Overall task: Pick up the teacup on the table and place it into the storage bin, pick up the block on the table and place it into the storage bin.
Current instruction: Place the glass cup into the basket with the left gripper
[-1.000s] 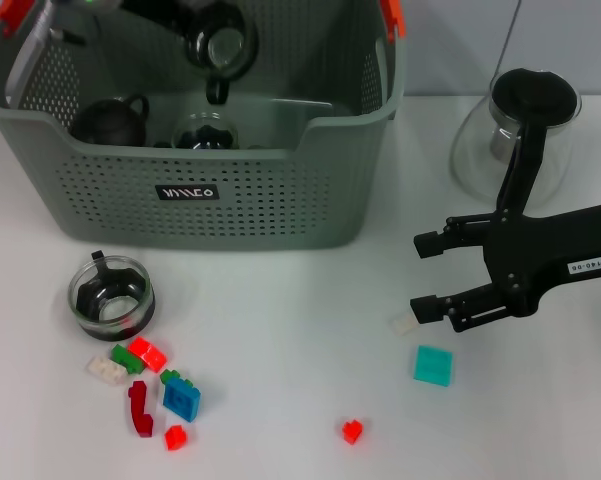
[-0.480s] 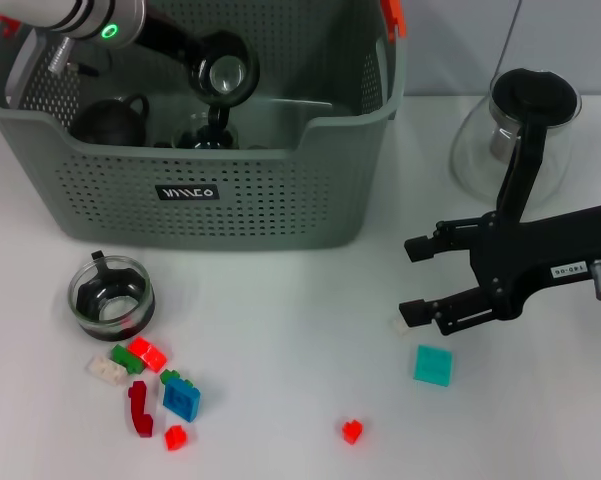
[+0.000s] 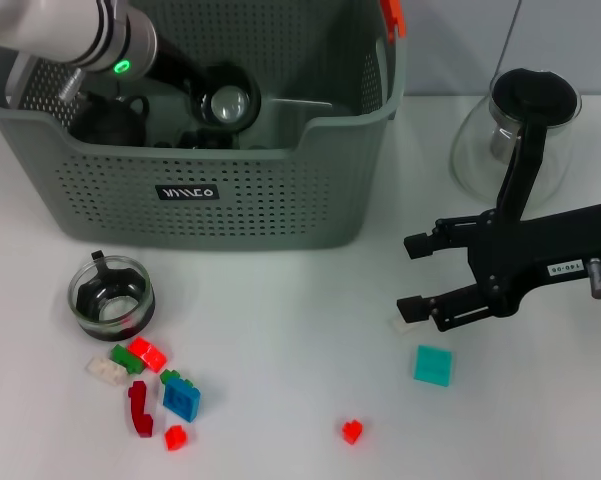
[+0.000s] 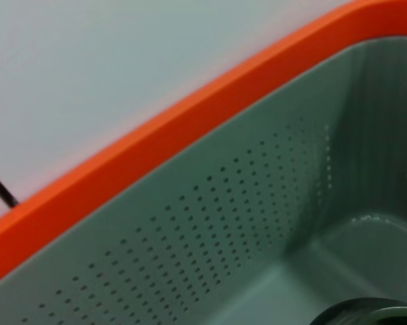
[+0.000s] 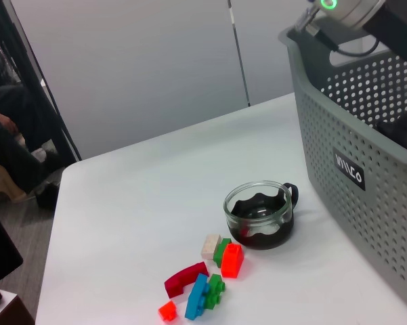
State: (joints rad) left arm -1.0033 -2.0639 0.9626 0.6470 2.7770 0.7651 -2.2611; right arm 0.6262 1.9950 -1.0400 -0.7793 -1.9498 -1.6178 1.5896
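The left hand (image 3: pixel 225 103) is down inside the bin (image 3: pixel 195 205), its grip hidden, while the right hand (image 3: pixel 416 275) hovers released over the surface (image 3: pixel 280 330) beside a pale block (image 3: pixel 401 323), a teal block (image 3: pixel 433 365) near, and a teacup (image 3: pixel 111 297) well left.

Lab or office, white table (image 3: pixel 280 330), grey partition (image 5: pixel 122 68)
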